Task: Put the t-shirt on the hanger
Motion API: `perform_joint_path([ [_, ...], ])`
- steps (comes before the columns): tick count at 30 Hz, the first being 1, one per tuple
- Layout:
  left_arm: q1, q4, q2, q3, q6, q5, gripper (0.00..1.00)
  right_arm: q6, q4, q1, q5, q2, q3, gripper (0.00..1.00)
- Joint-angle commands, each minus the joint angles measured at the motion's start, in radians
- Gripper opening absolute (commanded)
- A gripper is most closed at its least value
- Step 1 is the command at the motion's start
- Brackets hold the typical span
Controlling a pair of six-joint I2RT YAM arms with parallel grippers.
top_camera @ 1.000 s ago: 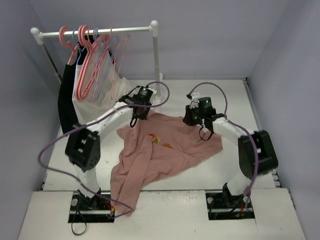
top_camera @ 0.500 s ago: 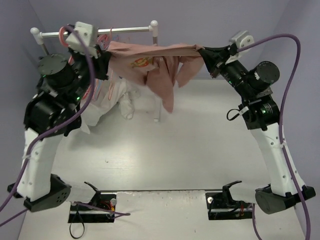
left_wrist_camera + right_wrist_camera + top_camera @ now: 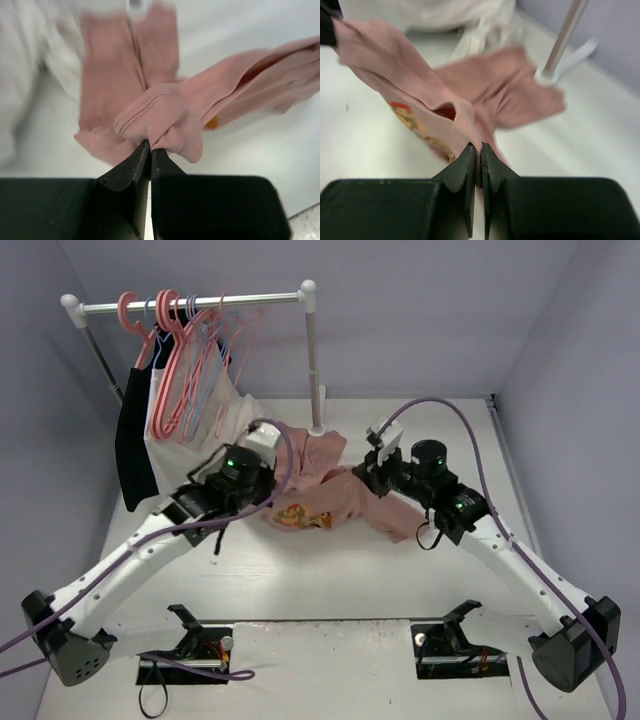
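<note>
Change since half a second ago: the dusty salmon-pink cotton t-shirt [image 3: 318,502] was stretched high between both arms up at the white clothes rail [image 3: 200,304]; now it's lower but still held up between both grippers, with only its far part on the white tabletop [image 3: 400,580] by the foot of the rail's upright pole [image 3: 316,370]. Left gripper [image 3: 149,150] is clamped on a fold of hem or sleeve fabric, and right gripper [image 3: 480,149] is pinched on a ribbed edge near the orange-yellow print. Both have fabric between closed fingers, so neither grasp is lost. The thin pale-pink triangular hanger [image 3: 231,390] hangs on the rail among the coral and pale blue ones, nothing on it, well apart from the shirt. My read: that lift didn't get the shirt onto the hanger, so the task isn't advanced. Looks like a regrasp or another lift is needed, probably with cleaner holds at the shoulders or collar. Risk: the bunched cloth snags the pole base.
</note>
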State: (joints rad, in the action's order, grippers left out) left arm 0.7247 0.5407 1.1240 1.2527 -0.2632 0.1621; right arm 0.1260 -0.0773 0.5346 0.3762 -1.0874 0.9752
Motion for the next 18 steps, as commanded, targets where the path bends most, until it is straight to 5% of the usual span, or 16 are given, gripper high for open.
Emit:
perform_joint_path([
  [1,0.014,-0.206,-0.065,-0.239,-0.244,0.154,0.0,-0.04,-0.095,0.04,-0.139,-0.001,-0.082,0.0],
  [6,0.012,-0.358,-0.049,-0.474,-0.385,0.261,0.0,-0.126,-0.149,0.038,-0.272,-0.121,-0.203,0.0],
  [13,-0.013,-0.394,0.067,-0.487,-0.422,0.276,0.06,-0.241,-0.168,0.035,-0.325,-0.257,-0.238,0.03],
  [15,-0.013,-0.355,0.083,-0.424,-0.392,0.248,0.19,-0.253,-0.155,0.036,-0.283,-0.275,-0.21,0.22],
  [18,-0.011,-0.252,0.058,-0.295,-0.319,0.219,0.46,-0.27,-0.141,0.04,-0.244,-0.259,-0.194,0.64],
])
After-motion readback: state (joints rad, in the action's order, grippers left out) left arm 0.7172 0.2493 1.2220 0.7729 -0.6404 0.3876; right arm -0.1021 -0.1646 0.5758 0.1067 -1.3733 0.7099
